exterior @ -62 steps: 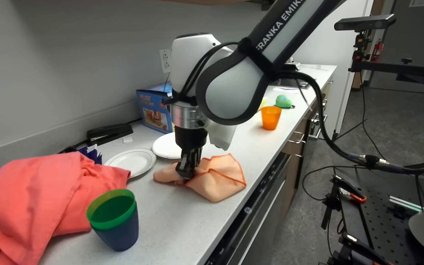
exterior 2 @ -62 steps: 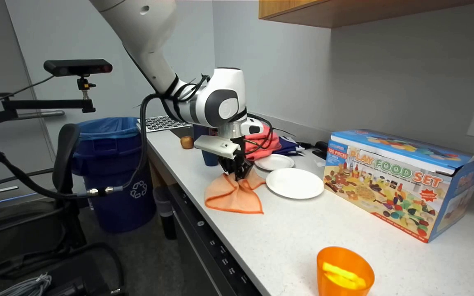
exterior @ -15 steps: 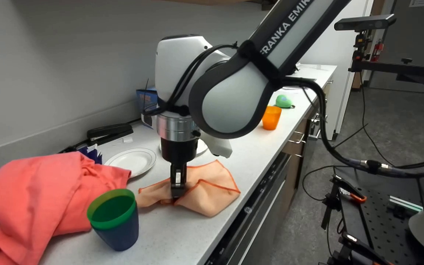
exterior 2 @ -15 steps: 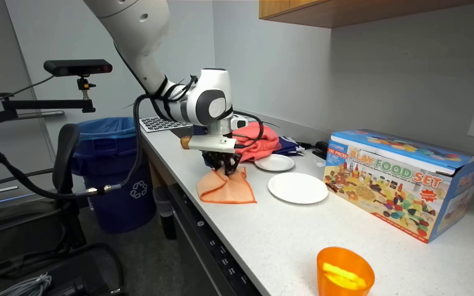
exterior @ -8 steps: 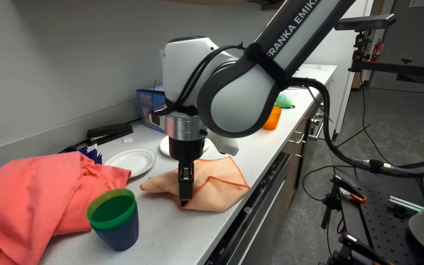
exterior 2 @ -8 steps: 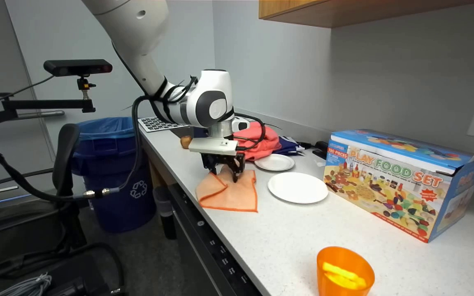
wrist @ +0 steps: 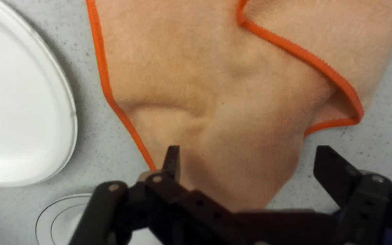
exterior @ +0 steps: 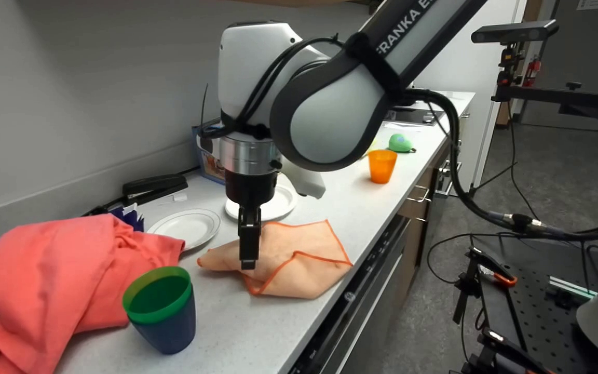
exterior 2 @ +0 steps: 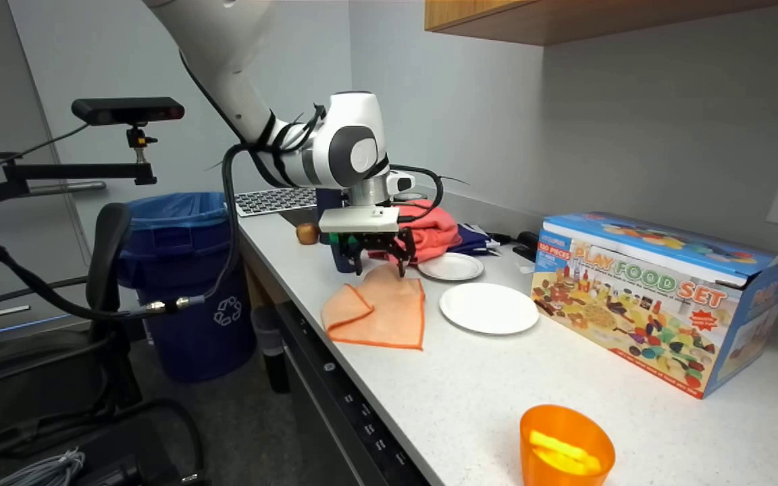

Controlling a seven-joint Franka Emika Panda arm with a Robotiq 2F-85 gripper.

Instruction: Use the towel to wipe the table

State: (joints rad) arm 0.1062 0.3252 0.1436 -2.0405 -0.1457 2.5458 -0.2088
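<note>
1. Gripper (wrist: 250, 160) is spread wide and holds nothing; the orange towel (exterior 2: 389, 314) lies below it, on the tabletop (exterior 2: 497, 378).
2. I judge this step as release or regrasping; more wiping calls for descending and pinching the towel.
3. The wrist view cuts off the towel's far end; its underside is hidden.

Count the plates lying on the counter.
2. A plain white plate lies between the peach towel and the play food box; a line-rimmed plate sits beside the coral cloth. Others may be hidden under or behind these.
</note>
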